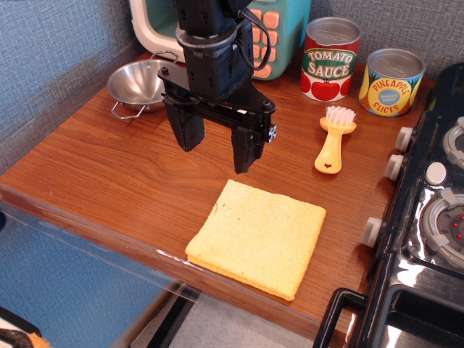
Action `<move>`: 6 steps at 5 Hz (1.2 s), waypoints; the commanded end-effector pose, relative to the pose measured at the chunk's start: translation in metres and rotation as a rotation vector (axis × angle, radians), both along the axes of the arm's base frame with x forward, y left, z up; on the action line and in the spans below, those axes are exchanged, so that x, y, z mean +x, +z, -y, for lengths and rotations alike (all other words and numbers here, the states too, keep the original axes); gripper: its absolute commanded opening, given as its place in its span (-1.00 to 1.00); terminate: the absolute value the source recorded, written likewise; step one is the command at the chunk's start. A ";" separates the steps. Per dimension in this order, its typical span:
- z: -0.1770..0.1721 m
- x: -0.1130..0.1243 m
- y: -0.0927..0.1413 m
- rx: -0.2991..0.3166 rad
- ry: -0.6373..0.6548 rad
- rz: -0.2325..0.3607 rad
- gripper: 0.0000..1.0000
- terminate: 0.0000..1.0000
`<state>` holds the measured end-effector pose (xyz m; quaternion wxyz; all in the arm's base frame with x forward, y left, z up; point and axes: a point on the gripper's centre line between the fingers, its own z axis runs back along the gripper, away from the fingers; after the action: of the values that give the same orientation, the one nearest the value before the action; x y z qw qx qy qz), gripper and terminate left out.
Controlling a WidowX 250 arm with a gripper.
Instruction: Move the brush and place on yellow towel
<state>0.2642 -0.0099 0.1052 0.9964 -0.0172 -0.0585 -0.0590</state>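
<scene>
The yellow brush (334, 140) lies flat on the wooden table, bristles toward the cans, handle toward the front. The yellow towel (258, 236) lies flat near the table's front edge, below and left of the brush. My gripper (217, 142) hangs above the table, left of the brush and just behind the towel's far left corner. Its two black fingers are spread wide apart and hold nothing.
A tomato sauce can (330, 59) and a pineapple slices can (391, 82) stand behind the brush. A metal bowl (140, 85) sits at the back left. A toy stove (428, 210) borders the table's right side. A teal appliance (279, 36) stands at the back.
</scene>
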 end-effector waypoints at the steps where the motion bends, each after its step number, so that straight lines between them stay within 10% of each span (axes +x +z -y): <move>1: 0.000 0.000 0.000 0.000 0.000 0.000 1.00 -1.00; 6: 0.065 0.163 -0.071 0.096 0.310 0.012 1.00 -1.00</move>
<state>0.4201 -0.0773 0.0127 0.9937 0.0481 -0.0353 0.0945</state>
